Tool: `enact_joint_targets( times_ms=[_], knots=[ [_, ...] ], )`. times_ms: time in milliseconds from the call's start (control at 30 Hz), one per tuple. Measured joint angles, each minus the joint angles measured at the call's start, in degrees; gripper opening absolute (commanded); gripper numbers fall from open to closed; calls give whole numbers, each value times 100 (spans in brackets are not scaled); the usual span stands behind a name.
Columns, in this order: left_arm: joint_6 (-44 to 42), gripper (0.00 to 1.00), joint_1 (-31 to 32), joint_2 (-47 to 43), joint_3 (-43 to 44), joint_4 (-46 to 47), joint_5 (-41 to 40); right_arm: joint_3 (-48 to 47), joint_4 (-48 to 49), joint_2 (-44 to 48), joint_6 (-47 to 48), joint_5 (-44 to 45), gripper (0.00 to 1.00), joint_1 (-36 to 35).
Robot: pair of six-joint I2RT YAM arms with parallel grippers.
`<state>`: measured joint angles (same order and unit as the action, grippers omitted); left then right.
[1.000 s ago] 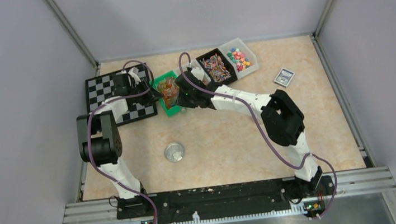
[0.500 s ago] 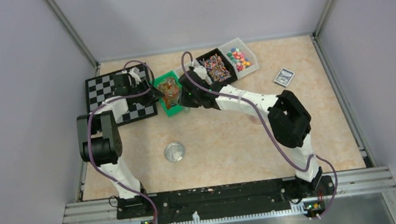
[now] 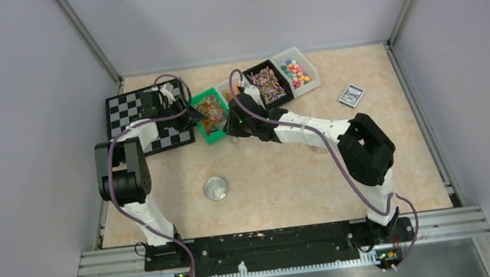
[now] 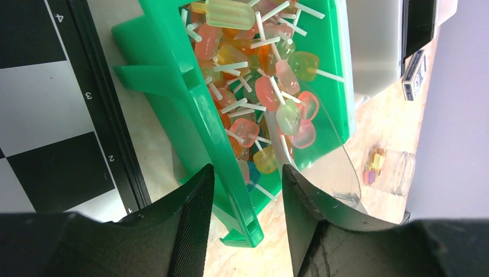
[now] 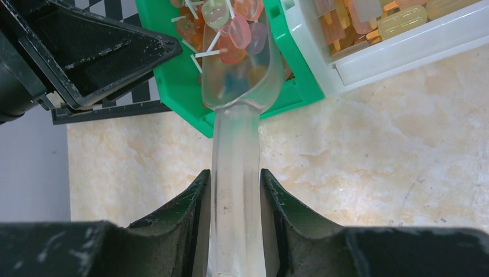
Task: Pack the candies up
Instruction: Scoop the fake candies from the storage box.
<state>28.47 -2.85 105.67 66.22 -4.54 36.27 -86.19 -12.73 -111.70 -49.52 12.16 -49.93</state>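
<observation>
The candies [image 4: 254, 75] are small flat sweets on white sticks, orange, pink, yellow and green, heaped in a green bin [image 3: 210, 114]. My right gripper [image 5: 234, 173] is shut on the handle of a clear scoop [image 5: 236, 75]. The scoop's bowl reaches over the bin's near wall, with several candies lying in it. My left gripper [image 4: 248, 170] is open. Its fingers straddle the bin's [image 4: 173, 86] left wall with a gap on each side. The scoop's bowl [image 4: 328, 161] shows beside the right finger.
A chessboard [image 3: 135, 116] lies left of the bin. A white bin [image 5: 398, 34], a black bin [image 3: 267, 83] and a clear bin [image 3: 296, 70] of other sweets stand behind right. A glass jar [image 4: 398, 170] holding a few candies, a round metal lid [image 3: 216, 188] and a small box [image 3: 351, 95] sit on the table.
My left gripper's jaws have spread apart off the green bin's wall. My right arm has drawn the scoop a little back toward the near side, its elbow swinging right.
</observation>
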Motion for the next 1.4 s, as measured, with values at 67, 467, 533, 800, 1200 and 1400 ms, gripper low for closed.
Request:
enact_joint_targets(
  times_ms=[67, 467, 533, 800, 1200, 1400],
  knots=[
    [13, 56, 0, -24, 0, -4, 31, 151, 136, 72, 11, -35, 0, 7],
    [111, 60, -111, -461, -33, -22, 39, 721, 651, 363, 170, -181, 0, 24],
    [138, 60, -120, -533, -33, 57, 63, 944, 813, 485, 254, -258, 0, 28],
    [173, 60, -131, -581, -33, 160, 190, 1757, 1578, 857, 503, -603, 0, 118],
    [184, 61, -157, -581, -35, 157, 225, 2173, 2238, 1117, 859, -863, 0, 151],
    [181, 62, -160, -581, -35, 155, 223, 2302, 2463, 1298, 968, -852, 0, 153]
  ],
)
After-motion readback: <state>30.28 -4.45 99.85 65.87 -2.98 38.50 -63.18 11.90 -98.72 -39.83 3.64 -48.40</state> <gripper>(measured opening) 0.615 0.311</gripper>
